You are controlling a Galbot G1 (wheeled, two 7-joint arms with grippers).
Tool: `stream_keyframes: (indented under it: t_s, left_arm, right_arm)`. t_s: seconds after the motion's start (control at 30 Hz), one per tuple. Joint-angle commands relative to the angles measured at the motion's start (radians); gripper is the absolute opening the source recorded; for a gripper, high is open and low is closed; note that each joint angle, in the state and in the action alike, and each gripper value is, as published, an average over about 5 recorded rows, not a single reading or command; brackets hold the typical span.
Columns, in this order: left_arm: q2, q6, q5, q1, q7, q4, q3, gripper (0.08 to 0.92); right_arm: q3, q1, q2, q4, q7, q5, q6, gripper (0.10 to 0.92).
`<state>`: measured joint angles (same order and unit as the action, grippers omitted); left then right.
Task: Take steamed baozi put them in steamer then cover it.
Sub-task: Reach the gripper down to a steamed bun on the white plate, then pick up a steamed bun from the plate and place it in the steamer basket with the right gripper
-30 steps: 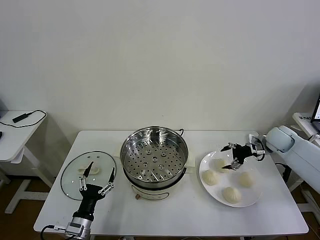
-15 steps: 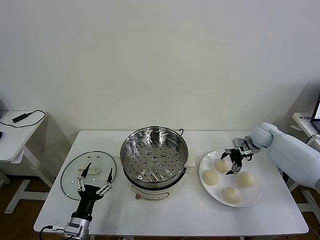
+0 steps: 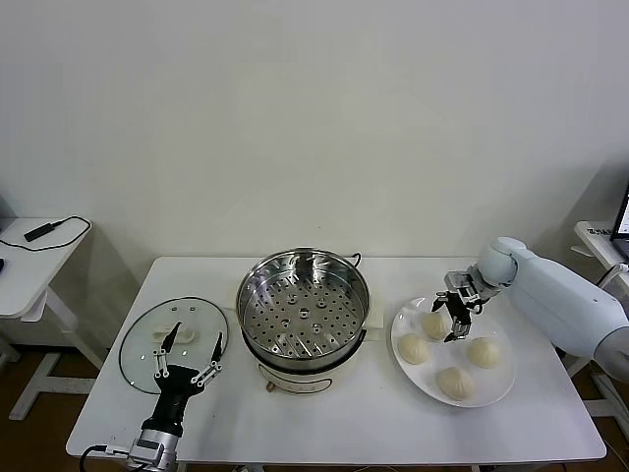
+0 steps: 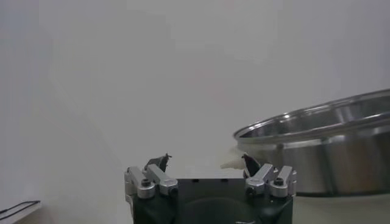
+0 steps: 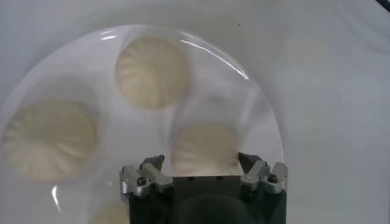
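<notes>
Four steamed baozi lie on a white plate (image 3: 501,385) at the right: one at the back left (image 3: 432,324), one at the front left (image 3: 413,348), one on the right (image 3: 483,351) and one at the front (image 3: 457,383). My right gripper (image 3: 447,321) is down over the back-left baozi (image 5: 204,145), open, with a finger on either side of it and a thin gap showing. The steamer (image 3: 248,293) stands open in the middle, its perforated tray bare. My left gripper (image 3: 199,330) hangs open over the glass lid (image 3: 142,339).
The glass lid with its white knob (image 3: 173,336) lies flat on the table left of the steamer. The steamer's steel wall (image 4: 323,146) stands close beside the left gripper (image 4: 204,159). A side table (image 3: 29,261) with a cable stands at far left.
My right gripper has swung left and down from beside the plate onto the back-left baozi, and its jaws are still open. The left gripper has barely shifted.
</notes>
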<state>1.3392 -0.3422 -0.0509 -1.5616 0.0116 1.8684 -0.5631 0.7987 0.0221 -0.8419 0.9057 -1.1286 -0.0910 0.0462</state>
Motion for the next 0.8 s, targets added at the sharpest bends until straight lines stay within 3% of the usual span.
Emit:
stream_keyframes:
  t_s: [0.03,0.2,0.33,0.5,0.8]
  left_arm:
    - [0.0,0.0,0.0,0.0,-0.001,0.001,-0.001,0.823]
    - [-0.001,0.001,0.001,0.004,-0.002,0.004,-0.003,0.823]
    - [-0.002,0.004,0.002,0.008,-0.003,0.009,-0.002,0.823]
    - [-0.003,0.006,0.002,0.01,-0.004,0.014,0.003,0.823]
    - [-0.007,0.004,0.003,0.005,-0.006,0.02,0.007,0.823]
  right_arm:
    - [0.018,0.026,0.001,0.036,-0.002,-0.012,0.003,0.706]
    - [0.078,0.132,0.047,0.158,-0.02,0.016,0.032,0.672]
    - [0.135,0.278,0.039,0.232,-0.048,0.009,0.152,0.67]
    - [0.196,0.467,-0.057,0.279,-0.062,-0.02,0.345,0.668]
    - [0.25,0.609,-0.286,0.293,-0.048,-0.046,0.519,0.67]
